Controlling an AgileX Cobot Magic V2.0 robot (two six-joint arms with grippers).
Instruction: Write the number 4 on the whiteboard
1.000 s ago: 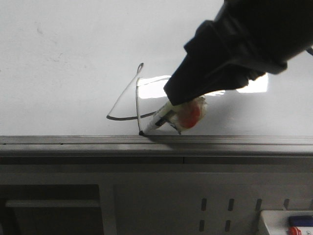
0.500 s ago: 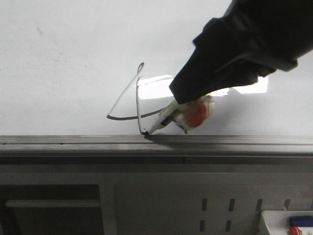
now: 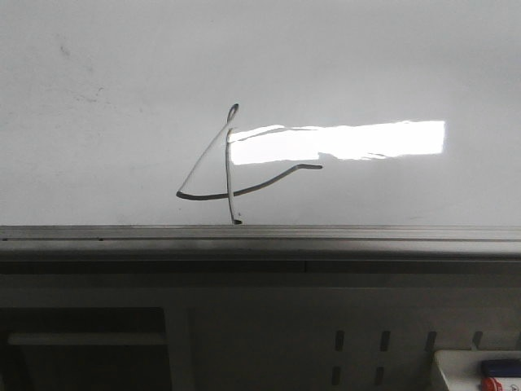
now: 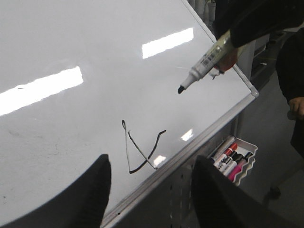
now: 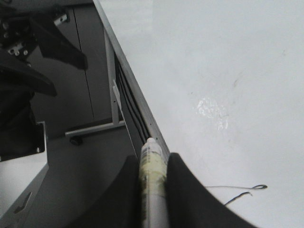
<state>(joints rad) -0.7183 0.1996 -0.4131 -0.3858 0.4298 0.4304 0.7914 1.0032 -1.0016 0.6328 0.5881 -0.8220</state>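
The number 4 (image 3: 232, 167) stands in thin dark lines on the whiteboard (image 3: 122, 98), just above its grey rim. It also shows in the left wrist view (image 4: 140, 152) and partly in the right wrist view (image 5: 242, 192). My right gripper (image 5: 153, 190) is shut on the white marker pen (image 5: 152, 175), which hangs in the air above the whiteboard (image 4: 71, 118) near its corner, as the marker (image 4: 204, 64) shows in the left wrist view. My left gripper (image 4: 149, 190) is open and empty, off to the left, away from the 4. Neither gripper shows in the front view.
A tray of several markers (image 4: 235, 156) hangs below the board's rim; its corner shows in the front view (image 3: 480, 371). The grey metal frame (image 3: 260, 261) runs under the board. A person's hand (image 4: 297, 107) is at the right edge.
My right gripper lifted the marker off the board at the foot of the 4 and moved up and right, out of the front view. The whole 4 now shows.
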